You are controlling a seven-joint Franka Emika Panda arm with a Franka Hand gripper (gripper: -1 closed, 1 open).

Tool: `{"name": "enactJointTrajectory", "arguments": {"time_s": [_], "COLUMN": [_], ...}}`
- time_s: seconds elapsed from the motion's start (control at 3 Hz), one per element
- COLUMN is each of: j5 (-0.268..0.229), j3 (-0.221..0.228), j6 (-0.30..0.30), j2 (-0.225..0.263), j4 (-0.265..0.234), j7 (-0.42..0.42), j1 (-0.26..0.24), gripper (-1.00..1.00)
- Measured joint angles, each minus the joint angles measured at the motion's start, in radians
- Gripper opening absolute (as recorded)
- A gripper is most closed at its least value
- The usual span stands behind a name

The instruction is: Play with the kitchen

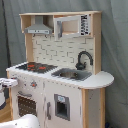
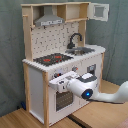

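Observation:
The kitchen (image 1: 60, 95) (image 2: 37, 85) is a tall white and light-wood toy, seen in both exterior views. It has a black-red hob (image 1: 36, 66) (image 2: 52, 59), a sink (image 1: 72, 75) (image 2: 83, 50) with a black tap (image 1: 83, 59) (image 2: 75, 39), a grey hood (image 1: 39, 28) (image 2: 50, 21) and a tile-patterned back. In the second exterior view the upper cabinet door (image 2: 100, 11) stands swung open. My gripper (image 2: 58, 83) (image 1: 6, 83) is at the front panel, just above the oven door (image 2: 62, 101) (image 1: 27, 105), by the knobs. The white arm (image 2: 90, 92) reaches in from the second exterior view's right.
The kitchen stands on a wooden surface (image 2: 20, 119) before a grey curtain (image 1: 117, 45). In the first exterior view a rounded counter end (image 1: 100, 79) juts out at the right, and part of the white arm (image 1: 22, 121) shows at the bottom.

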Motion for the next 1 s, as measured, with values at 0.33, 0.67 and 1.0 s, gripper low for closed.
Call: {"name": "enactJointTrajectory", "arguments": {"time_s": [0.33,0.67,1.0], "j5": [0.002,0.002,0.007], "j3": [0.001,0.001,0.003], "j6": [-0.003,-0.003,-0.004], "j2": [0.003,0.004,0.014], "j4": [-0.001,-0.001,-0.002], "j7": [0.015,0.022,0.107], "j1": [0.0,0.0,0.0], "gripper": [-1.0,1.0,1.0]}}
